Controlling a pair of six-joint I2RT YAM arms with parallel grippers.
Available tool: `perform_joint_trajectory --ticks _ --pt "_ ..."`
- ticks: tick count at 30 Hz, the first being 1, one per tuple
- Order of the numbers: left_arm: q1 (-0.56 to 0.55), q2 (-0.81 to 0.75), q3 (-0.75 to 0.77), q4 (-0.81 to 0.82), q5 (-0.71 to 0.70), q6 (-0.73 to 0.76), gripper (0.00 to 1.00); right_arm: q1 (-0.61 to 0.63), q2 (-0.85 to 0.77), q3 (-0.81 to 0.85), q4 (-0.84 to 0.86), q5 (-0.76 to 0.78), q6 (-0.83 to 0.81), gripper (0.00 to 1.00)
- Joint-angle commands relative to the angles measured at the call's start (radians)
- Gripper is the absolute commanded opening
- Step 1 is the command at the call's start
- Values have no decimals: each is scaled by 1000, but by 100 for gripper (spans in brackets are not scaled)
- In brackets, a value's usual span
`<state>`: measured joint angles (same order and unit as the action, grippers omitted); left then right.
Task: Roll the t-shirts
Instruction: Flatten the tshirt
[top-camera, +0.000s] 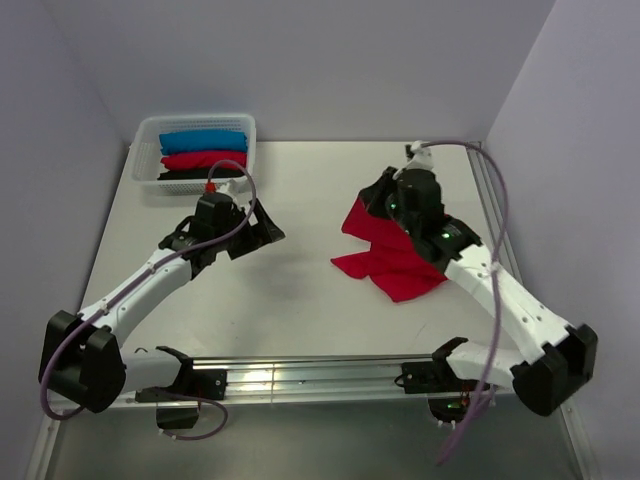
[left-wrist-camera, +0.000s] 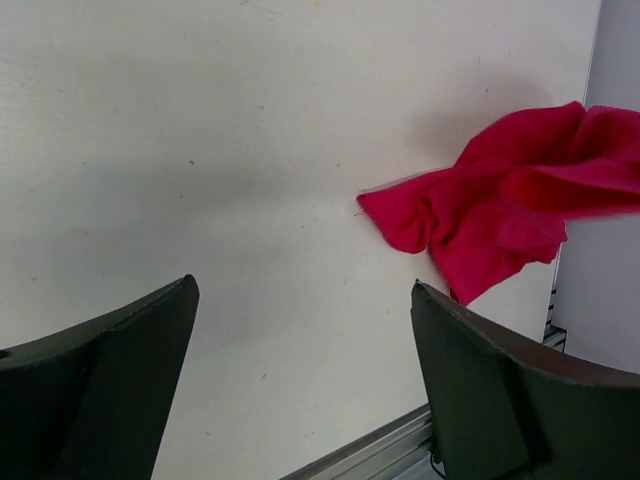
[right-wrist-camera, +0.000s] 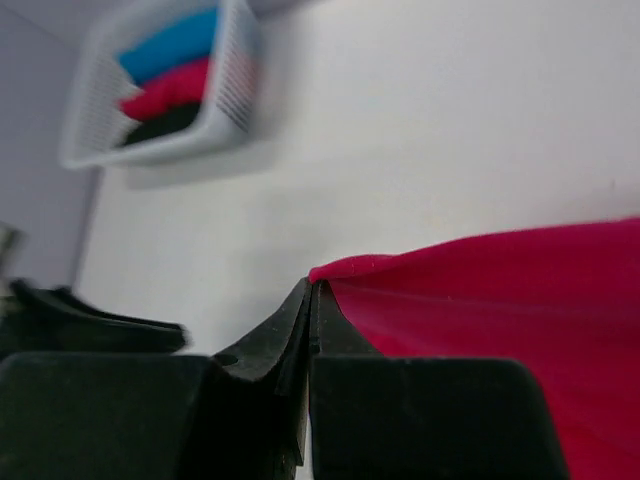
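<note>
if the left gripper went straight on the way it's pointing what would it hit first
Most likely the bare table: the open left gripper aims at white surface, with the crimson t-shirt off to the right of its line. Depth is hard to judge.

**White table: one basket, one loose shirt**

The white table (top-camera: 300, 300) is flat and matte. A white mesh basket (top-camera: 146, 160) stands in its far-left corner. A crimson t-shirt (top-camera: 395, 268) lies crumpled on the right half, well apart from the basket, with its far part raised off the surface. An aluminium rail (top-camera: 300, 378) runs along the near edge.
</note>
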<state>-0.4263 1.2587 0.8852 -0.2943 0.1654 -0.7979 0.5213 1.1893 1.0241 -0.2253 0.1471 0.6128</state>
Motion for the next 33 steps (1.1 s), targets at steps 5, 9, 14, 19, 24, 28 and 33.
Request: perform_joint_trajectory --ticks 5,9,14,19,24,28,33 --pt "-133 -22 -74 162 -47 -7 94 -3 -212 235 -159 -34 -15 0" --pt "-270 -16 -181 397 -124 -35 93 -14 -229 294 -204 -27 -21 0" --pt "-364 65 -235 553 -194 -11 93 -24 -257 297 -200 -44 -13 0" --pt "-437 145 -210 590 -233 14 92 -26 -246 298 -200 -66 -8 0" --pt "-528 163 -227 654 -335 35 91 -27 -243 284 -187 -75 1 0" --pt "-594 183 -250 699 -424 58 92 -30 -238 292 -193 -78 4 0" --pt "-629 294 -143 616 -484 55 88 -29 -241 303 -197 -80 5 0"
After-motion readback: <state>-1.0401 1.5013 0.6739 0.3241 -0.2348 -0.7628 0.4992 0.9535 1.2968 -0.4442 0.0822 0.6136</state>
